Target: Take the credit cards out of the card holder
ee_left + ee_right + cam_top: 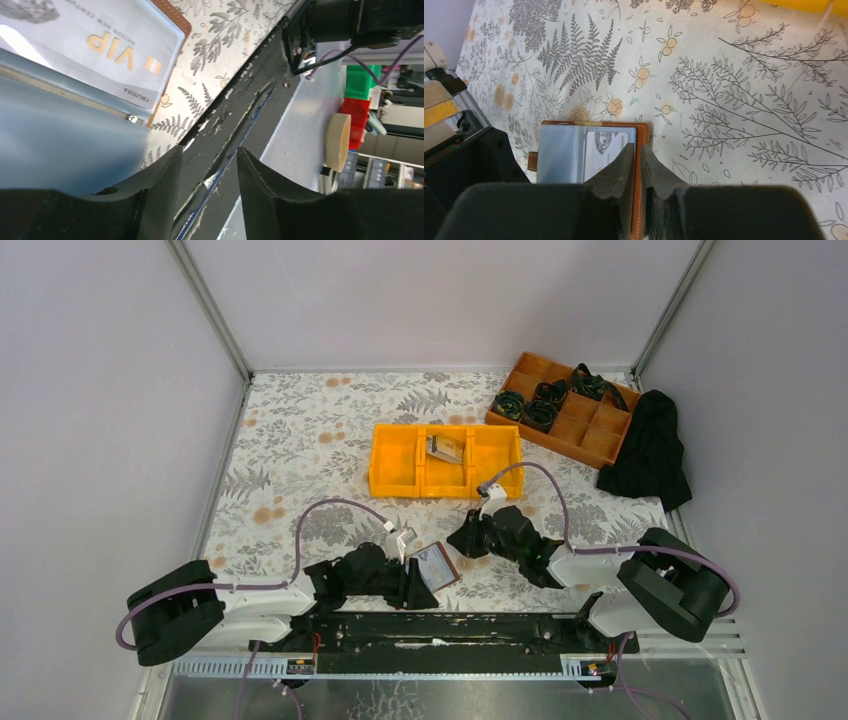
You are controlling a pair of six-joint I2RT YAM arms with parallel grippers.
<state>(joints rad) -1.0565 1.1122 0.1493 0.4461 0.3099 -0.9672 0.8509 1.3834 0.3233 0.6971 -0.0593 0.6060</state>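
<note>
The brown card holder [437, 565] lies open near the table's front edge, between my two arms. Its clear bluish sleeves hold a silvery card printed "VIP" [115, 50], which also shows in the right wrist view [606, 145]. My right gripper [638, 147] is closed to a narrow gap just off the holder's brown stitched edge [641, 132]; from above it [458, 545] sits at the holder's right side. My left gripper [207, 150] is open and empty, and the holder [175, 12] lies outside its left finger. Silvery-grey cards [445, 448] lie in the yellow bin's middle compartment.
The yellow three-compartment bin [395, 465] stands mid-table. A wooden divided tray [590, 430] with dark coiled items is at the back right, and a black cloth [650, 450] lies beside it. A black mounting rail [450, 625] runs along the near edge.
</note>
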